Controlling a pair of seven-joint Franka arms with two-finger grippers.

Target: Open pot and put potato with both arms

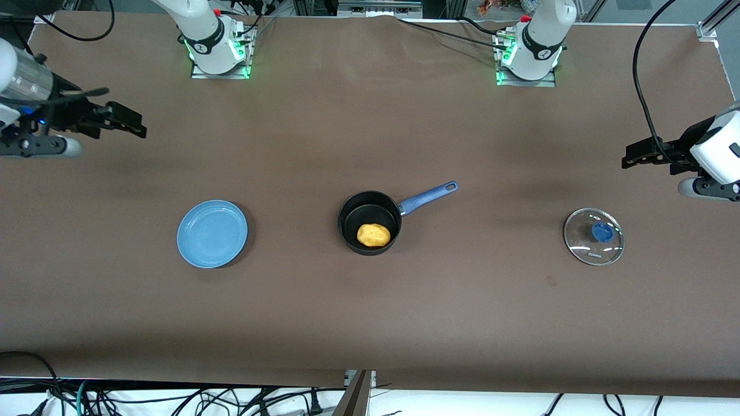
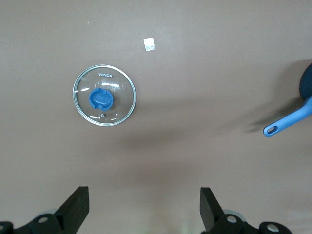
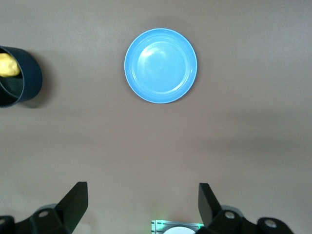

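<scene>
The black pot stands uncovered at the table's middle, its blue-purple handle pointing toward the left arm's end. The yellow-orange potato lies inside it. The glass lid with its blue knob lies flat on the table toward the left arm's end, also in the left wrist view. My left gripper is open and empty, raised at that end of the table. My right gripper is open and empty, raised at the right arm's end. The right wrist view shows the pot with the potato.
A flat light-blue plate lies toward the right arm's end, level with the pot, and also shows in the right wrist view. A small white tag lies on the brown table near the lid. Cables hang at the table's near edge.
</scene>
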